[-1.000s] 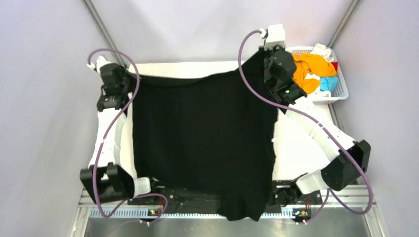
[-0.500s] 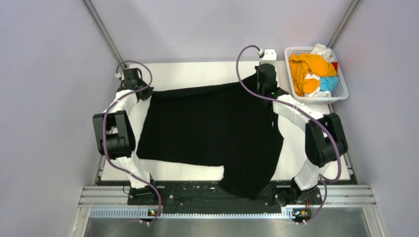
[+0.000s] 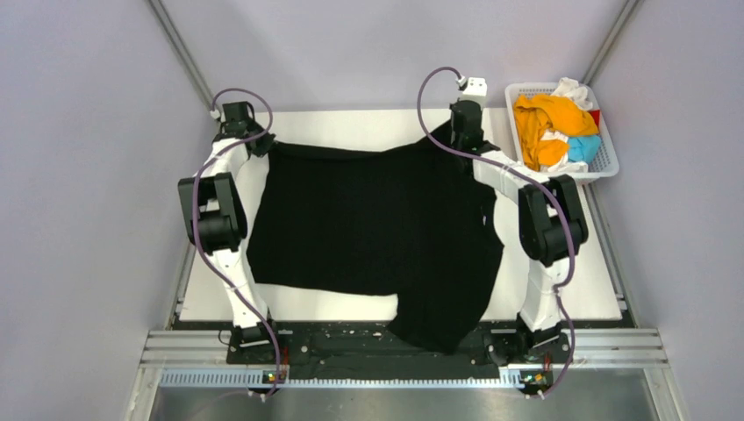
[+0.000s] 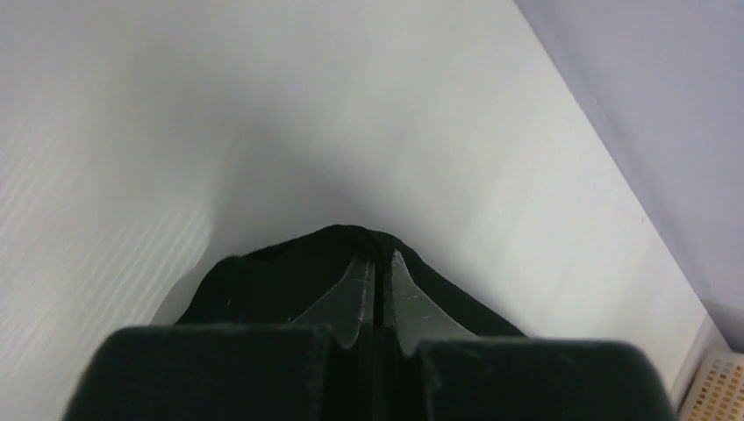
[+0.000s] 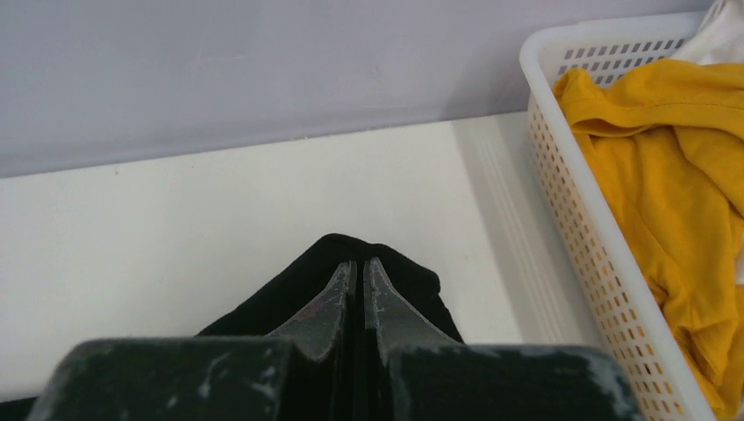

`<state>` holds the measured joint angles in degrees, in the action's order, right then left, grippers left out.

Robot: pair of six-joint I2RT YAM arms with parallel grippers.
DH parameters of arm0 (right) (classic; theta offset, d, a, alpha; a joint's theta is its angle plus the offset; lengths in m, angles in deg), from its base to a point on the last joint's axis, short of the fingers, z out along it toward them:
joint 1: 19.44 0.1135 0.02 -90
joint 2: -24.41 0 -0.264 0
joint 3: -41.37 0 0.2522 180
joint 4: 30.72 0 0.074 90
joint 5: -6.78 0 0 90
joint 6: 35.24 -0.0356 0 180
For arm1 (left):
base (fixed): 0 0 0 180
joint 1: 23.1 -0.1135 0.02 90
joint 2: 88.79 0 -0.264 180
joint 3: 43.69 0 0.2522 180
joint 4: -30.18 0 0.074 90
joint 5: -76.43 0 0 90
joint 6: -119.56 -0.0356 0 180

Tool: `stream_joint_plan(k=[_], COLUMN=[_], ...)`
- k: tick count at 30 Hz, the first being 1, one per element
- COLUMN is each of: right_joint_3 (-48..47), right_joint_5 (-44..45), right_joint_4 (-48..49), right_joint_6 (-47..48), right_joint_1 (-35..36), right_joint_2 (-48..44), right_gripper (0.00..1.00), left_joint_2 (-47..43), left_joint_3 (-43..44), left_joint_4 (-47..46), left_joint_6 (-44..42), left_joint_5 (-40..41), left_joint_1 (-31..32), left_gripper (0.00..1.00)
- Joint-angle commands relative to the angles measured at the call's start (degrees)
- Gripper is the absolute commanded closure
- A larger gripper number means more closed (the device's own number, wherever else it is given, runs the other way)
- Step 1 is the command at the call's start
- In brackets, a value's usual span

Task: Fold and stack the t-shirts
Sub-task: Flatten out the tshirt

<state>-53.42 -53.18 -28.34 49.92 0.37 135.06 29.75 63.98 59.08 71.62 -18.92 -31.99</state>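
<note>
A large black t-shirt lies spread over the white table, its lower part hanging over the near edge. My left gripper is shut on the shirt's far left corner, low over the table. My right gripper is shut on the far right corner, held slightly raised. An orange t-shirt, a white one, a light blue one and a bit of red sit bunched in the basket.
The white lattice basket stands at the far right corner of the table; its wall is close to the right of my right gripper. The back wall is just beyond both grippers. Bare table shows to the right.
Both arms have stretched out to the far edge, pulling the black shirt away from me and laying it flat on the table. Less of it hangs over the near edge.
</note>
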Motion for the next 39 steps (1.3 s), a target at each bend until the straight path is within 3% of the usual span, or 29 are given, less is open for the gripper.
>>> stream_joint_plan(k=[1, 3, 6, 8, 9, 10, 12, 13, 20, 24, 31, 39], right_joint_3=[-4.7, -6.9, -16.0, -25.8, -31.0, -35.1, -40.9, -41.6, -25.3, -20.5, -20.8, -19.7], right_joint_5=[-0.3, -1.0, -3.4, -6.1, -9.0, -9.9, -10.6, -11.0, -25.6, -34.8, -41.9, -43.9], right_joint_4=[7.1, 10.2, 9.2, 2.2, -2.3, -7.8, -14.5, -16.9, -21.0, -21.7, -19.1, -14.2], right_joint_6=[0.0, 0.6, -0.4, -1.3, -1.0, -0.8, -0.5, -0.5, -7.8, -14.0, -19.0, -23.1], right_joint_1=[-1.1, -1.8, -3.2, -4.1, -4.4, -4.4, -4.5, -4.5, -4.5, -4.5, -4.5, -4.4], right_joint_2=[5.8, 9.4, 16.5, 21.6, 23.8, 25.4, 27.1, 26.7, 16.1, 14.7, 19.1, 22.4], right_gripper=[1.0, 0.96, 0.88, 0.76, 0.51, 0.36, 0.05, 0.02, 0.01, 0.01, 0.01, 0.01], left_joint_2=[6.2, 9.4, 13.8, 16.3, 17.4, 17.5, 16.2, 15.0, 3.9, -1.2, -6.6, -7.8], left_joint_3=[8.6, 13.0, 18.8, 23.7, 25.7, 27.2, 27.7, 27.0, 15.0, 8.8, -0.6, -7.5], left_joint_4=[-0.1, -0.3, -1.4, -1.0, -0.7, -0.7, -1.0, -1.0, -0.7, 4.8, 9.5, 11.7], left_joint_6=[1.9, 3.8, 6.7, 7.9, 8.0, 7.8, 6.9, 6.2, 0.8, -4.5, -7.1, -6.4], left_joint_5=[-0.9, -0.1, 1.4, 0.7, -0.2, -1.0, -1.9, -1.8, -3.8, -4.0, -3.3, -3.4], left_joint_1=[0.0, 0.0, 0.0, -0.1, 0.0, 0.0, 0.2, 0.4, 2.2, 4.9, 9.2, 9.2], left_gripper=[1.0, 0.98, 0.73, 0.41, 0.1, 0.02, 0.01, 0.01, 0.01, 0.01, 0.01, 0.01])
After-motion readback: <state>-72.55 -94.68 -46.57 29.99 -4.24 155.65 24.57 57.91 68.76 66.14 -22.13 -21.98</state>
